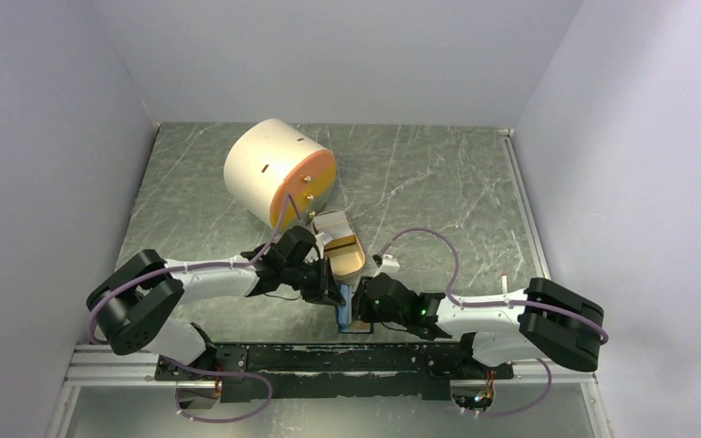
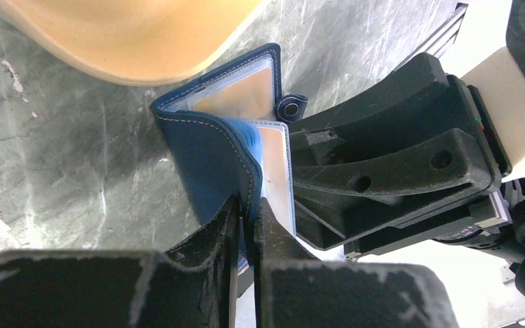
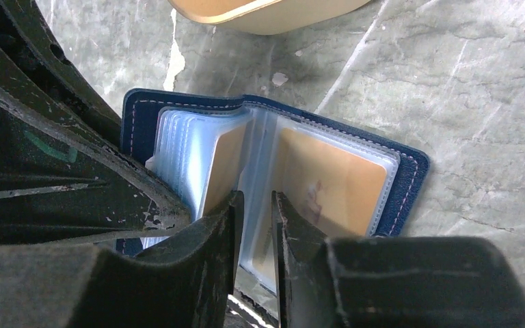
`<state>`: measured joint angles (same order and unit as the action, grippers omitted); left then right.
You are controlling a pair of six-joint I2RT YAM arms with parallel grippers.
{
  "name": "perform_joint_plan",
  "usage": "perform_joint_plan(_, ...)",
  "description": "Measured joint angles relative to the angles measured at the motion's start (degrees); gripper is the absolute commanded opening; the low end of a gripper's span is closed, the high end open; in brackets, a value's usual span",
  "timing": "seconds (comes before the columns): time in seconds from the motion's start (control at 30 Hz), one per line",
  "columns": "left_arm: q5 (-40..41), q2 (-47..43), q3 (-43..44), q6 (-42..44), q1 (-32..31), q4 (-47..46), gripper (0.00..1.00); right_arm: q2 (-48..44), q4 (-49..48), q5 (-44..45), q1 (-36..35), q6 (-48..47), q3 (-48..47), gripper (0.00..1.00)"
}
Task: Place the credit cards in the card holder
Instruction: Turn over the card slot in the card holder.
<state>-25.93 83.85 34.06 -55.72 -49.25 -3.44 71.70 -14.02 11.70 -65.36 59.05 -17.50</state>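
Observation:
The dark blue card holder [image 1: 347, 327] stands open on the table near the front edge, between both grippers. In the left wrist view my left gripper [image 2: 247, 208] is shut on its blue cover [image 2: 208, 147]. In the right wrist view the holder [image 3: 403, 184] shows clear sleeves with tan inserts. My right gripper [image 3: 255, 205] has its jaws slightly open at the sleeves. In the top view the left gripper [image 1: 336, 294] and the right gripper [image 1: 354, 306] almost touch.
A tan oval dish [image 1: 345, 258] lies just behind the holder. A big cream cylinder with an orange face [image 1: 265, 169] stands further back on the left. The table's front rail [image 1: 329, 356] runs close in front of the grippers.

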Motion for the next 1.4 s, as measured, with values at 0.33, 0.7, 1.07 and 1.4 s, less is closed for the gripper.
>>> perform_joint_plan(0.33, 0.6, 2.2, 2.0, 0.0, -0.6, 1.9, 0.09, -6.0, 9.0, -0.1, 2.1, -2.5, -0.9, 0.36)
perform_joint_plan(0.7, 0.6, 4.4, 3.1, -0.5, -1.3, 1.3, 0.09, -19.3, 27.6, 4.9, 2.9, -2.4, -2.1, 0.37)
perform_joint_plan(1.07, 0.8, -0.8, -1.0, -2.4, -1.1, 0.8, 0.13, -27.5, 40.5, 10.6, 3.1, -1.7, -6.6, 0.45)
perform_joint_plan(1.4, 0.0, -3.9, -4.3, -1.7, 0.8, 1.6, 0.26, -22.9, 34.9, 12.3, 3.6, -16.4, -13.3, 0.52)
